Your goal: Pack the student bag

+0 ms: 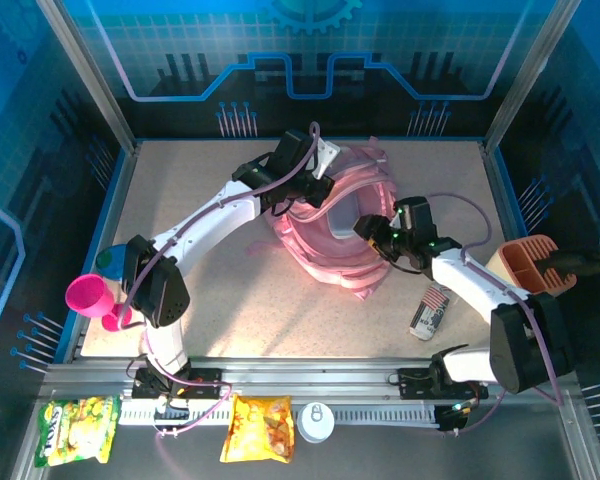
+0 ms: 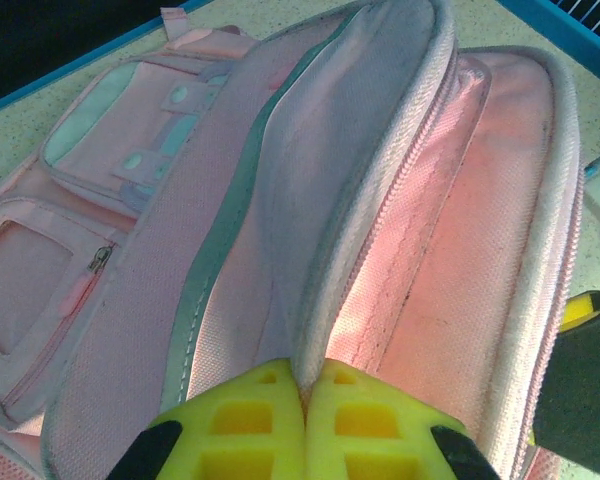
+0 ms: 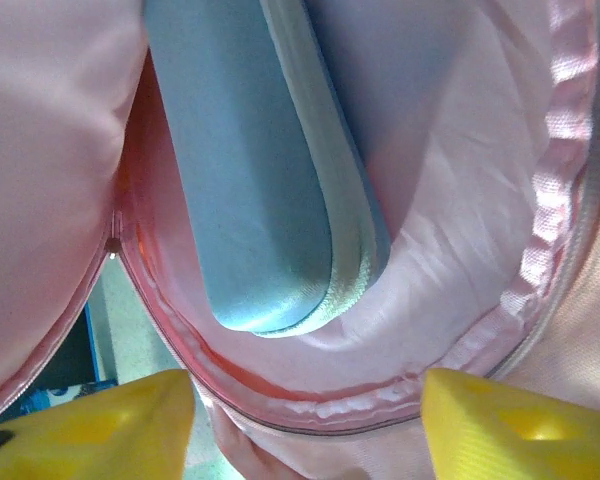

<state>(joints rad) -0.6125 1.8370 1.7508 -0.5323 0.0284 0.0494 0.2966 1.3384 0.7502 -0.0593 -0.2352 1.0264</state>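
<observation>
Your left pincer (image 2: 303,388) pinches the bag (image 1: 325,245) open, right pincer (image 3: 300,415) spread; blue case (image 3: 250,180) is in, cup (image 1: 88,296) and snacks (image 1: 258,428) likely left.

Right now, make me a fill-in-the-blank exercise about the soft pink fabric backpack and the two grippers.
The left gripper is ____ on a flap of the soft pink fabric backpack. The right gripper, at the backpack's mouth, is ____. The smooth oblong case inside the backpack is coloured ____.
Missing words: shut; open; blue.
</observation>
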